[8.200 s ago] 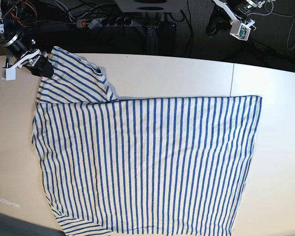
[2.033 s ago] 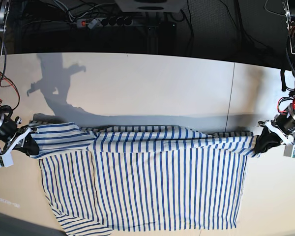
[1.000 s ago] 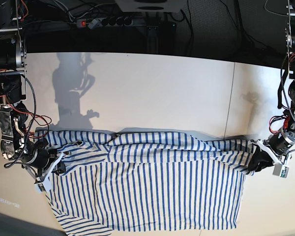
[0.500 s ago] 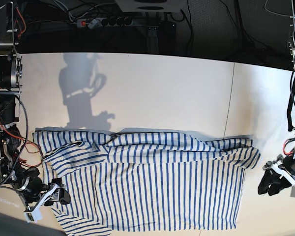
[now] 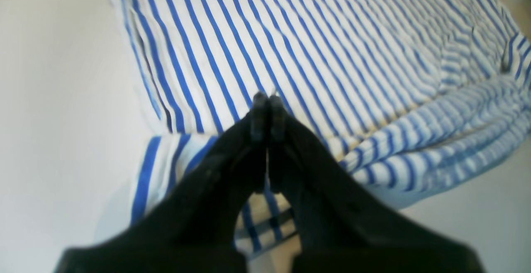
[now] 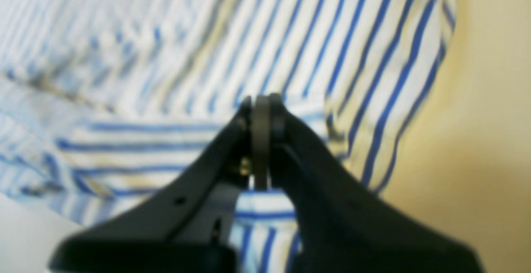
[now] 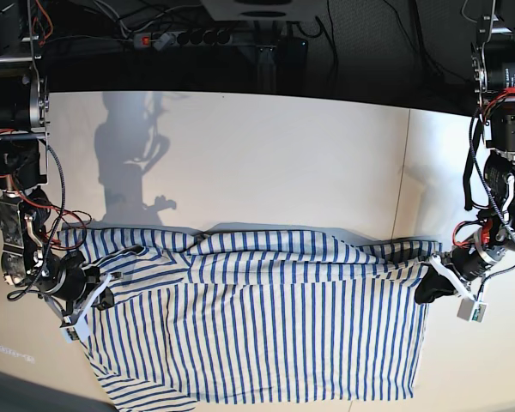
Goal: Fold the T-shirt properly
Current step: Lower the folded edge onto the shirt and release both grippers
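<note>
Jaws on both the left gripper [image 7: 431, 287] and right gripper [image 7: 99, 290] look pinched together at the T-shirt [image 7: 266, 326] side edges, so lift evenly.

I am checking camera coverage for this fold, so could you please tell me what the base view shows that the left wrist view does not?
Only the base view shows the whole T-shirt with a strip along its far edge folded toward the near hem, both arms, the right tool at the sleeve end, and the cables behind the table. Only the left wrist view shows the left tool close up, shut, above doubled striped layers. Both show the striped cloth, the pale tabletop and the left tool at the shirt's edge.
</note>
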Robot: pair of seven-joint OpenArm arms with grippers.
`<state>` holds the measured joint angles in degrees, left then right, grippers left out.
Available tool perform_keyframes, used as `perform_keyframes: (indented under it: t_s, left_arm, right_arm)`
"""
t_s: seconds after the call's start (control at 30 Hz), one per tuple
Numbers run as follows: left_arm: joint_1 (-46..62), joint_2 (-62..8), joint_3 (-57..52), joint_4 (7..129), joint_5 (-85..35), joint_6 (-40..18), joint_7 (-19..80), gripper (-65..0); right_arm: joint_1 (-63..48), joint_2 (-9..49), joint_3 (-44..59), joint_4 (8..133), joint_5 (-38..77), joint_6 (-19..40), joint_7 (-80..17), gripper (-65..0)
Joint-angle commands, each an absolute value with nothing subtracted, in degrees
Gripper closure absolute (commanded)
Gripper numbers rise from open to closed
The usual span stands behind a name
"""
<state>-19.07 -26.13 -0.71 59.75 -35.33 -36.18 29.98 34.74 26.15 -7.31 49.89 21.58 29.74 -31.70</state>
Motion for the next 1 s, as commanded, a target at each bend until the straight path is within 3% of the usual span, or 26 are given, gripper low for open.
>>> perform_keyframes:
  t_s: [0.0,0.37,0.6,0.7,0.77,0.97]
  left_arm:
    - [-20.78,-26.37,-0.97,59.96,-34.50,-33.39,28.25,0.0]
    - [-22.09,-24.43,8.58,52.53,-23.90,-19.79,26.65,0.0]
    - [-21.41,-24.47,8.58,52.53,-20.69,-19.75,28.14,0.0]
    - [-21.34,-24.47,8.58,52.56,-20.80,-23.94,28.42,0.0]
    - [-20.71,-24.56,8.56,52.90,-22.13,-26.74,28.71,0.0]
    - [-13.96,-26.46,8.56,59.37,-24.84,-27.03,29.82,0.0]
  right_arm:
    - [36.14,26.68,-6.83,49.60,21.58,31.51,-29.36,0.0]
    - [35.38,26.46,-6.83,37.65,21.39,31.48,-26.57,0.0]
    - [35.11,26.48,-6.83,34.17,21.71,31.51,-27.75,0.0]
    - [33.39,26.50,-6.81,34.87,24.03,31.51,-30.09,0.0]
    - [30.94,26.55,-6.81,36.18,24.93,31.51,-31.46,0.0]
    - [19.53,26.63,-2.74,45.93,25.10,31.53,-32.84,0.0]
